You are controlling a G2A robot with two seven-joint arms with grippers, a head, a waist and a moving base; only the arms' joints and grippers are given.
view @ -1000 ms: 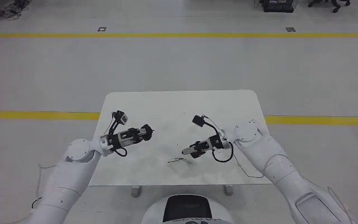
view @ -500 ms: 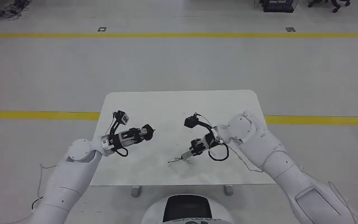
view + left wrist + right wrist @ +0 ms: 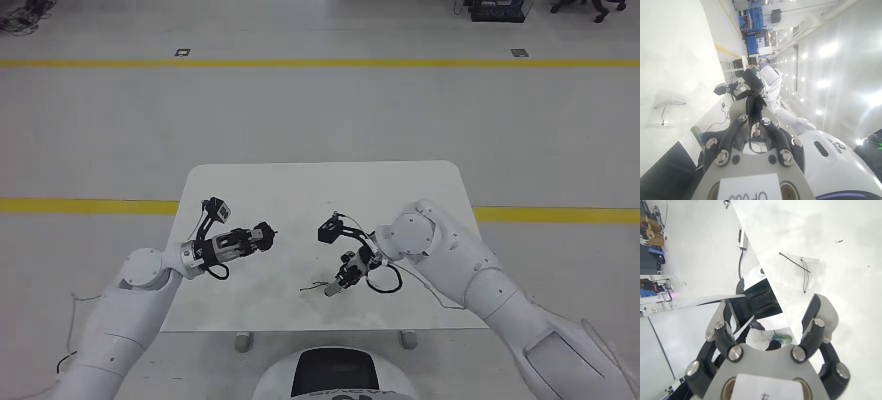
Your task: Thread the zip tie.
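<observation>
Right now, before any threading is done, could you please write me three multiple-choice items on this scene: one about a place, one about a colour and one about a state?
1. Where is the zip tie?
A) In the left gripper
B) Flat on the table, near the right gripper
C) Hanging off the table's edge

2. What colour is the zip tie?
A) White
B) Yellow
C) Black

3. How is the right gripper?
A) Open and empty
B) Shut on the zip tie
C) Shut and empty

Answers: 1 B, it lies on the white top just beyond that gripper. 2 C, it is a thin dark strip. 3 A, its fingers stand apart with nothing between them.
</observation>
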